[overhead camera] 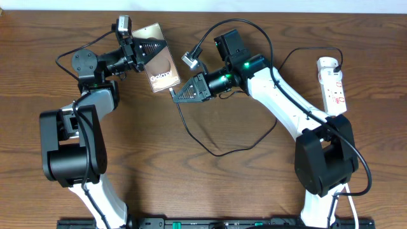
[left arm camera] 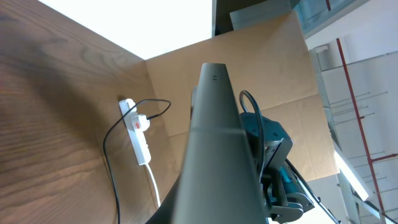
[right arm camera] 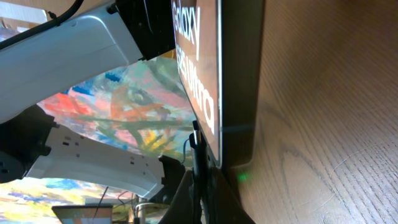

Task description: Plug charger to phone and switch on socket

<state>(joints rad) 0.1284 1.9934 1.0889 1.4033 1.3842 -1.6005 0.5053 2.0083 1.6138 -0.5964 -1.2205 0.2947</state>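
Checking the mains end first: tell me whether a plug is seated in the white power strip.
Yes, the left wrist view shows a white plug with a black cable seated in the power strip.

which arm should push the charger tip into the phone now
Right: the right fingers pinch the charger tip at the lower edge of the phone, while the left fingers are busy gripping it.

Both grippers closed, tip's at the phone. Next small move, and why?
Probably a short, slow push of the right gripper toward the lower edge of the phone. The left gripper grips the phone, the right one pinches the charger near its tip, and the tip sits right at that edge. Whether it's seated doesn't show.
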